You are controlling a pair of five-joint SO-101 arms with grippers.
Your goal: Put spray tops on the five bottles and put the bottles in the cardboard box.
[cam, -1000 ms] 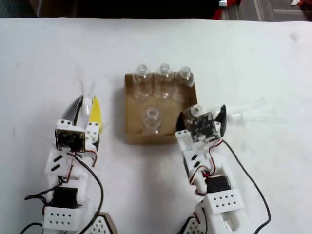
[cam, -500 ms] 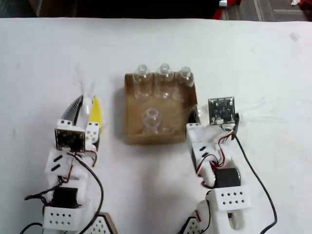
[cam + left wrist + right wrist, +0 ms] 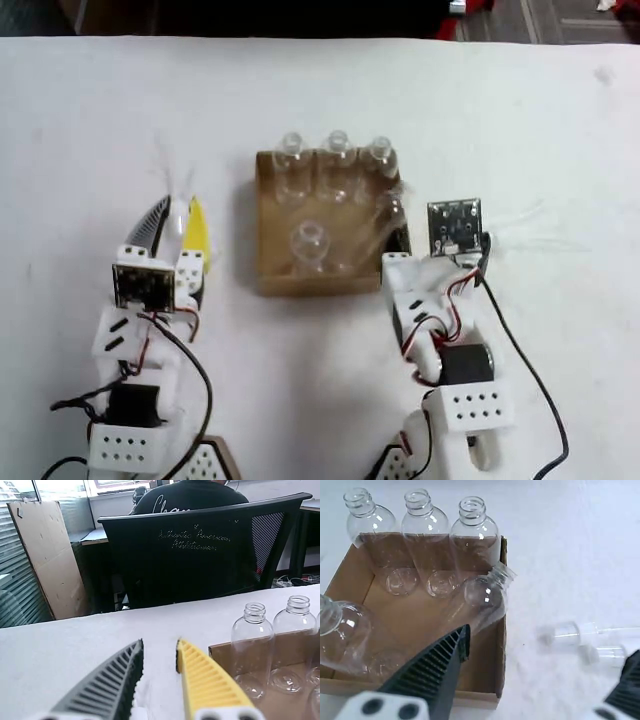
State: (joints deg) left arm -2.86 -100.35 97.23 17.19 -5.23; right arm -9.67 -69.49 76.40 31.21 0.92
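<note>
"Where were the bottles [image 3: 335,160]?"
"All five in the cardboard box [image 3: 275,262]; one [image 3: 480,597] leaned on its right wall. Spray tops [image 3: 567,630] lay on the worktop [image 3: 100,100] right of it."
"The hands?"
"Both released: right hand [image 3: 550,645] at the box's right wall, left hand [image 3: 159,650] left of it. Pale script crossed a chair back [image 3: 200,545]."

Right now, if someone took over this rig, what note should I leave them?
Left hand: open, over the table left of the cardboard box.
Right hand: open, at the box's right side.
Bottles: three bottles upright in the back row, a fourth bottle front left, the fifth bottle tilted against the right wall.
Spray tops: at least two lie on the table right of the box.
Done: all five bottles boxed.
Left: no bottle wears a spray top.
</note>
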